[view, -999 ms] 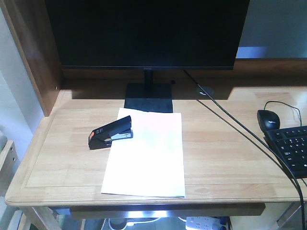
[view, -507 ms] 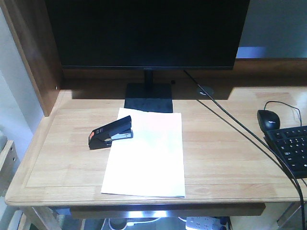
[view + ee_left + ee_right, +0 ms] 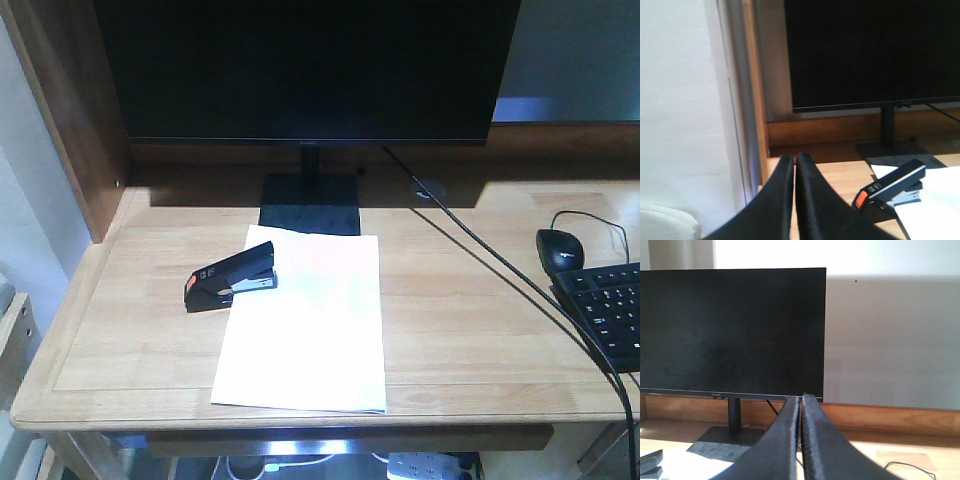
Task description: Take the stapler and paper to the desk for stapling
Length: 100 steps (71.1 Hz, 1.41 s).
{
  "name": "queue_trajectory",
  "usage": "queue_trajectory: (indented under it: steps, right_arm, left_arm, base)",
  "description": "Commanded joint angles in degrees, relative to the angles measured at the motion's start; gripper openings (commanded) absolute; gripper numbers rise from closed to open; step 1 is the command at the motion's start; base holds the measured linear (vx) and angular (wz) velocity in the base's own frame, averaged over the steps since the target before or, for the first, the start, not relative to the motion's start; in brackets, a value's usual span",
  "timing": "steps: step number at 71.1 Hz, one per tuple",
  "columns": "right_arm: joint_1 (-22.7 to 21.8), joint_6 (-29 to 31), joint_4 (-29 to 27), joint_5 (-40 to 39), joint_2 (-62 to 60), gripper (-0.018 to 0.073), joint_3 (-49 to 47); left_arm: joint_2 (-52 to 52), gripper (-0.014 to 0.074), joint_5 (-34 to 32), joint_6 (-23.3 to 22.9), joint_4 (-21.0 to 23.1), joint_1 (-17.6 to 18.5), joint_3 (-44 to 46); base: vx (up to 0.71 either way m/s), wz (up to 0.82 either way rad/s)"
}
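Both end effectors pinched together, empty; boxy black stapler (image 3: 231,277) overlaps flat white paper (image 3: 305,325).

A small black handheld stapler (image 3: 232,277) with an orange-red patch at its end and grey metal inner parts lies on the broad light-coloured wooden desk (image 3: 470,310), in its left half. Its patched end points toward the desk's left edge, its other end rests over the upper left corner of a thin stack of plain white rectangular sheets of paper (image 3: 305,325). The paper lies flat, lengthwise from near the desk's front edge toward the back edge, a little left of the desk's middle.
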State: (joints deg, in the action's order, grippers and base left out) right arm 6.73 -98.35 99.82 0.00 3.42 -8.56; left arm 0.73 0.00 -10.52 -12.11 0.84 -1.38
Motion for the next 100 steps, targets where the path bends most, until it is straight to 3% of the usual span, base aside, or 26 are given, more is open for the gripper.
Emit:
queue_trajectory:
  steps: [1,15,23,33,37,49,58,100]
  right_arm:
    - [-0.2,0.4,3.3,0.7,0.5,-0.001,-1.6]
    - [-0.2,0.4,3.3,0.7,0.5,-0.001,-1.6]
    - [-0.2,0.4,3.3,0.7,0.5,-0.001,-1.6]
    - [-0.2,0.4,3.3,0.7,0.5,-0.001,-1.6]
    - [-0.2,0.4,3.3,0.7,0.5,-0.001,-1.6]
    - [-0.2,0.4,3.3,0.7,0.5,-0.001,-1.6]
    - [-0.2,0.4,3.3,0.7,0.5,-0.001,-1.6]
    - [-0.2,0.4,3.3,0.7,0.5,-0.001,-1.6]
  left_arm:
    - [1.0,-0.0006,-4.3,-0.9,3.0,-1.5,-0.7]
    - [1.0,-0.0006,-4.2,0.5,4.2,-1.4,-0.7]
    - [1.0,-0.0006,-4.0,4.4,5.1,-1.5,-0.7]
    - [1.0,-0.0006,-4.1,10.5,10.4,-1.5,-0.7]
    - [1.0,-0.0006,-3.9,10.5,11.8,-1.5,-0.7]
    - [1.0,-0.0006,-3.9,10.5,10.6,-1.5,-0.7]
    - [1.0,-0.0006,-3.9,10.5,6.7,-1.5,-0.7]
    - [0.9,-0.0006,-3.8,10.5,6.7,-1.5,-0.6]
  base:
    - [0.0,0.0]
    - [0.0,0.0]
    - [0.0,0.0]
    - [0.0,0.0]
    - [0.0,0.0]
    - [0.0,0.0]
    - [0.0,0.0]
    - [0.0,0.0]
